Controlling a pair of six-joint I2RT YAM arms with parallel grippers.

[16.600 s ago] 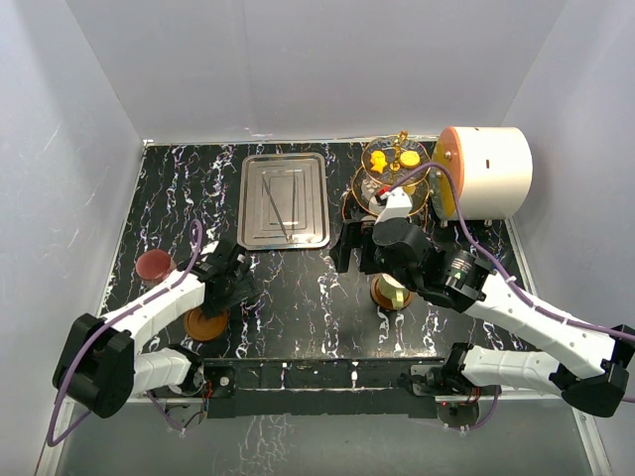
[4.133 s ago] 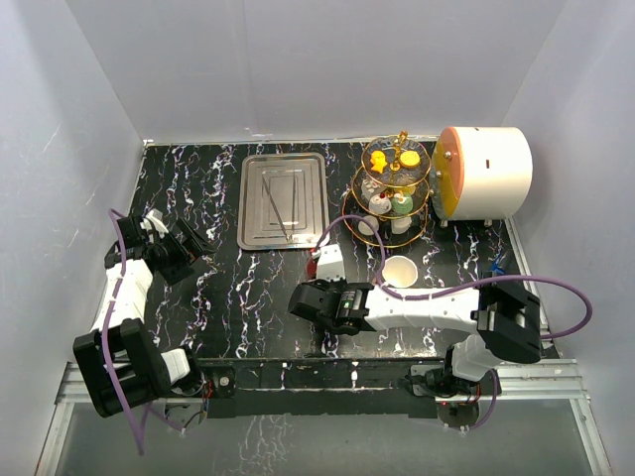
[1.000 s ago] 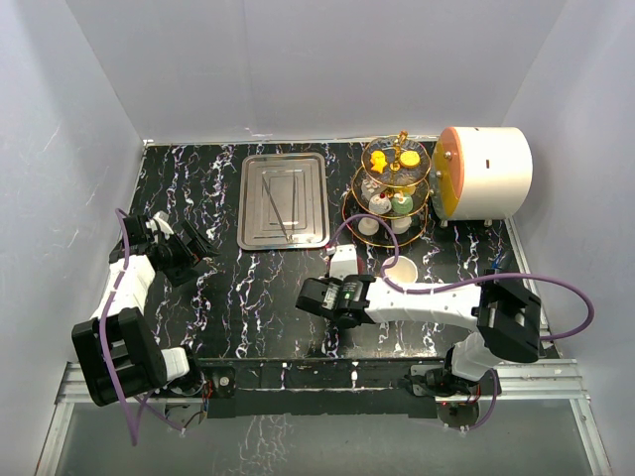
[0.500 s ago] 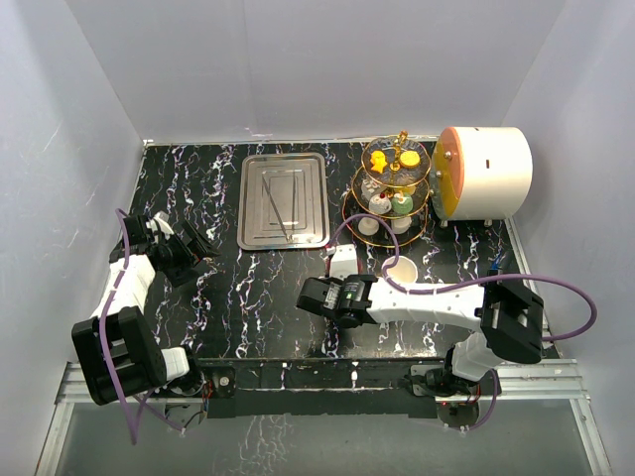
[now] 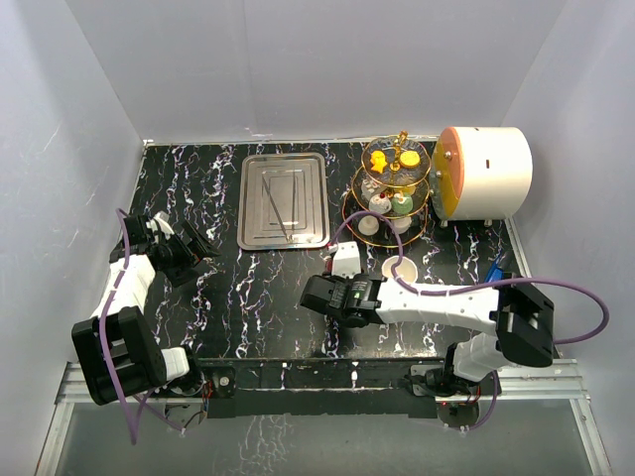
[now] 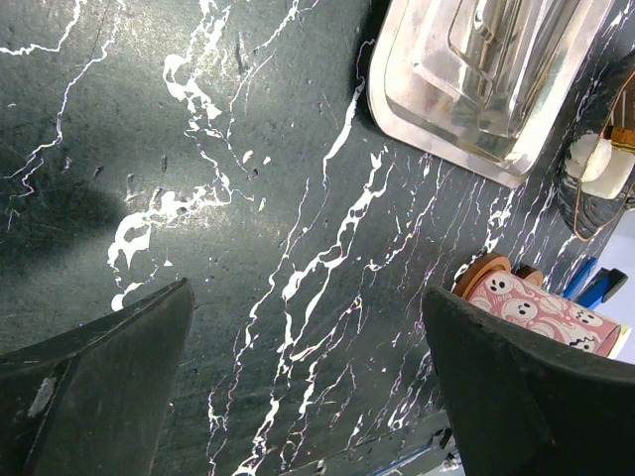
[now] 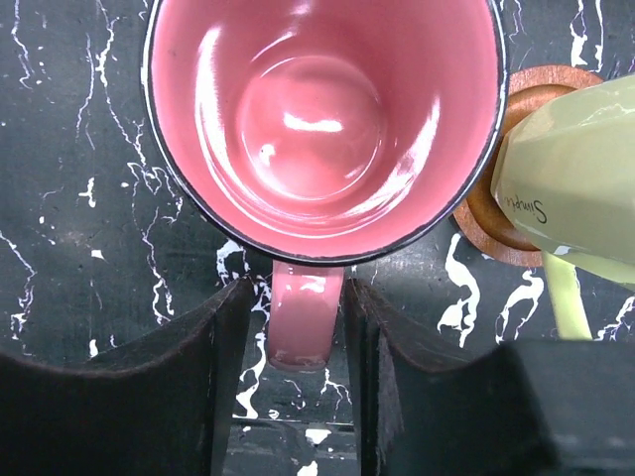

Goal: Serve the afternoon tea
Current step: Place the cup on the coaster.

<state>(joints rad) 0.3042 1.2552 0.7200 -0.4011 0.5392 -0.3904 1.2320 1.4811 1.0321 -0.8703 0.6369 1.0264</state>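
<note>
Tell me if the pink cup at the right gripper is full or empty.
Empty. The right wrist camera looks straight down into the cup: its glossy pink bottom is bare, with no liquid.

Robot lab test cell, not a home. Black white-veined marble-pattern surface [image 5: 258,297] is boxed in by plain white panel walls [image 5: 298,69] on its left, far and right edges. Two white-and-black robot arms [image 5: 129,288] [image 5: 446,302] are bolted to a black mounting plate [image 5: 317,375] at the near edge.
</note>
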